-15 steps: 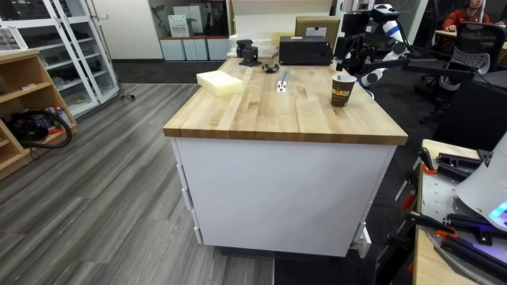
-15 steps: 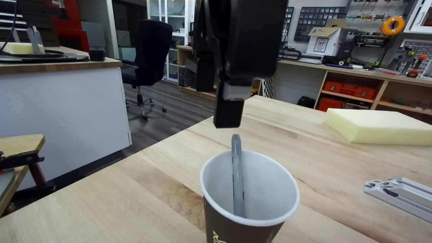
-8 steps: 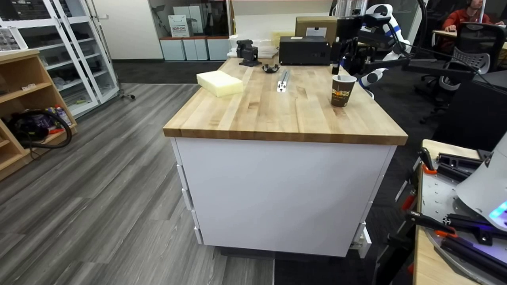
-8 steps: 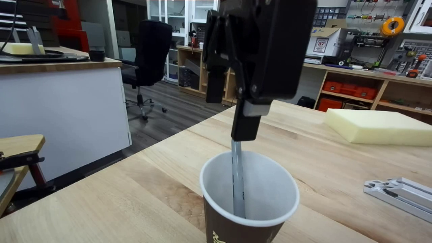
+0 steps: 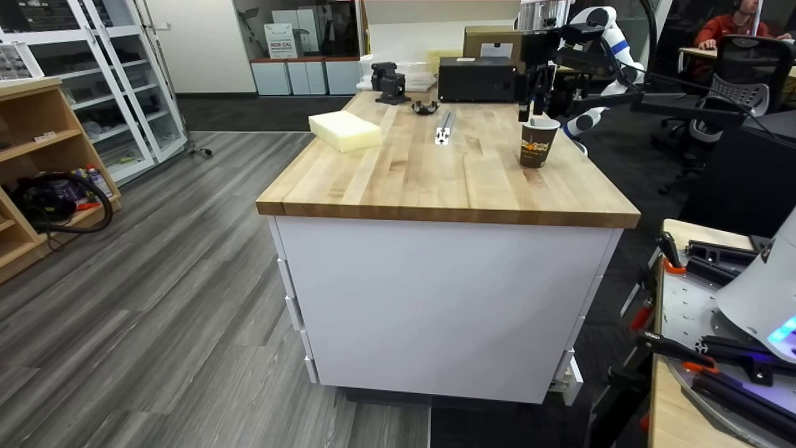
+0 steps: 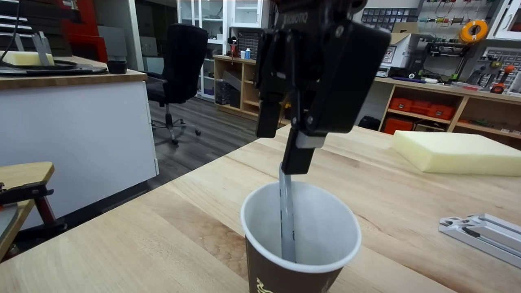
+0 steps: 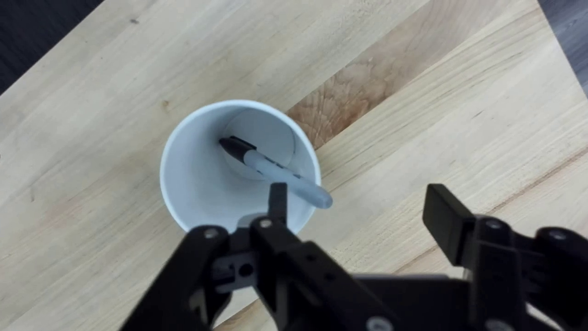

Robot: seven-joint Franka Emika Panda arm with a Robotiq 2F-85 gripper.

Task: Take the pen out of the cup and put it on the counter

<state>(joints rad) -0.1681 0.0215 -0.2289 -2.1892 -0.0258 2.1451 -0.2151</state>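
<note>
Pen (image 7: pixel 275 170) leans inside the upright cup (image 7: pixel 197 184), black cap down, its grey end jutting past the rim. Above the counter (image 5: pixel 429 180) on which the cup stands, the gripper (image 7: pixel 356 201) hangs with fingers (image 7: pixel 278 200) spread wide apart; whether the nearer one touches the pen cannot be told.

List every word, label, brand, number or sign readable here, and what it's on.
"NOR-CAL": white box; finer print below unreadable.
"ROBOTIQ", faint: gripper.
Too small or blurred: print on the cup; marks on the pen; label on the brown box; partly hidden sign on the white carton.
</note>
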